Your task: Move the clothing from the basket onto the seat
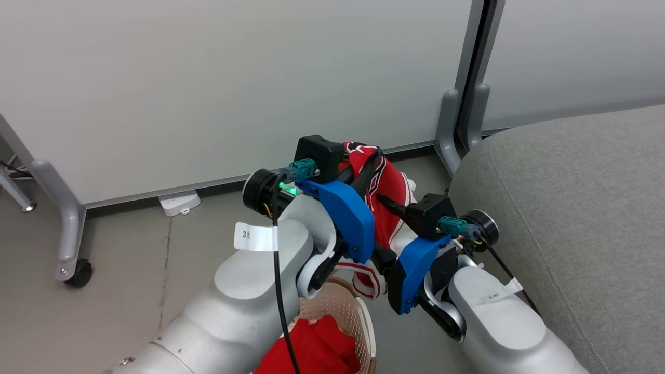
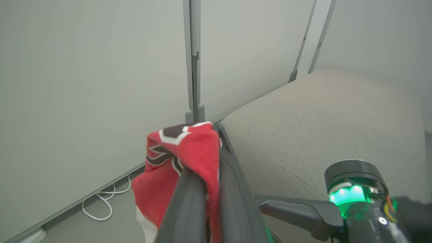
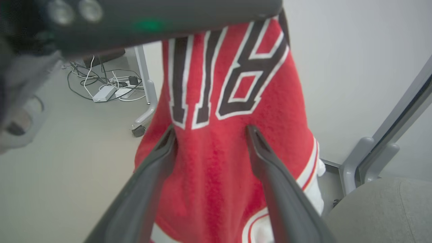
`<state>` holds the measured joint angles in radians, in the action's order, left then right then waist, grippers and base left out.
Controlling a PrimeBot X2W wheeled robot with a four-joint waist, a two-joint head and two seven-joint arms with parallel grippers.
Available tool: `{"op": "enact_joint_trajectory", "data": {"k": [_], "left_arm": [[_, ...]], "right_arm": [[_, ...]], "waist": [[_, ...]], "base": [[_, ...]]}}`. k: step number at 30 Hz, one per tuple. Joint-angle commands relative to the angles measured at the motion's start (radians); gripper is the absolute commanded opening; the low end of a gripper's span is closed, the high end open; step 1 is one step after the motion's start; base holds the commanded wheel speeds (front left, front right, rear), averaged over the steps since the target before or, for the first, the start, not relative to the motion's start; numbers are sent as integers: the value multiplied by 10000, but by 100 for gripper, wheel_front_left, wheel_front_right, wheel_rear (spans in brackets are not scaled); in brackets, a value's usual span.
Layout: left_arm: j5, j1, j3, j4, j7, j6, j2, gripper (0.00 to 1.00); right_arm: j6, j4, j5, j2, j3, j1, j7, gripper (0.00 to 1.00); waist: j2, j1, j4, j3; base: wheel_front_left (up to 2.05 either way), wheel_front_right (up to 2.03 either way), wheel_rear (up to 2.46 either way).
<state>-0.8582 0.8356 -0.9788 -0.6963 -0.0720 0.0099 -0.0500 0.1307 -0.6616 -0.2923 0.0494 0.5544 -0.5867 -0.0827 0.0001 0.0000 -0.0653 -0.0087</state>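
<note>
Bright, even light; soft shadows; near parts blurred.

We see that the jersey [image 3: 209, 175] is soft, fuzzy red cloth. The seat [image 2: 320, 118] is grey cloth with a rough, woven look. The basket [image 1: 340, 311] is pale plastic full of little holes, and the red garment [image 1: 317, 348] in it is smoother cloth. On the right pincer [image 3: 210, 130] the fingers [image 3: 273, 175] are dark, smooth and matt. The arm shells [image 1: 249, 291] are pale and a bit shiny, their blue covers [image 1: 345, 213] matt plastic. The floor [image 1: 130, 259] is smooth and dull.
</note>
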Motion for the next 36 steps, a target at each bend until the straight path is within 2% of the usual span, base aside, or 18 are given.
{"op": "enact_joint_trajectory", "data": {"k": [1,10,11,12,13,36], "left_arm": [[-132,148,-67,95,-12,49,-12,0],[-783,283,-631,441,-120,176,-1,0],[-842,311,-690,446,-135,192,-6,0],[-893,335,-760,454,-144,213,-6,0],[-939,362,-818,457,-164,214,-4,0],[-1742,574,-1340,-294,-626,263,-6,0]], "right_arm": [[3,-271,-141,21,100,-336,-119,100],[3,-1602,-1630,19,1182,-898,-637,100],[1,-1736,-1722,19,1296,-957,-649,49],[1,-1857,-1766,19,1394,-1055,-727,12],[3,-1959,-1799,16,1497,-1135,-759,0],[1,-2792,-2462,18,2302,-1508,-1355,0]], "waist": [[-1,0,69,15],[-1,0,273,19],[-1,0,285,17],[-1,0,297,12],[-1,0,310,6],[-1,0,260,-128]], "base": [[0,0,0],[0,0,0],[0,0,0],[0,0,0],[0,0,0],[0,0,0]]}}
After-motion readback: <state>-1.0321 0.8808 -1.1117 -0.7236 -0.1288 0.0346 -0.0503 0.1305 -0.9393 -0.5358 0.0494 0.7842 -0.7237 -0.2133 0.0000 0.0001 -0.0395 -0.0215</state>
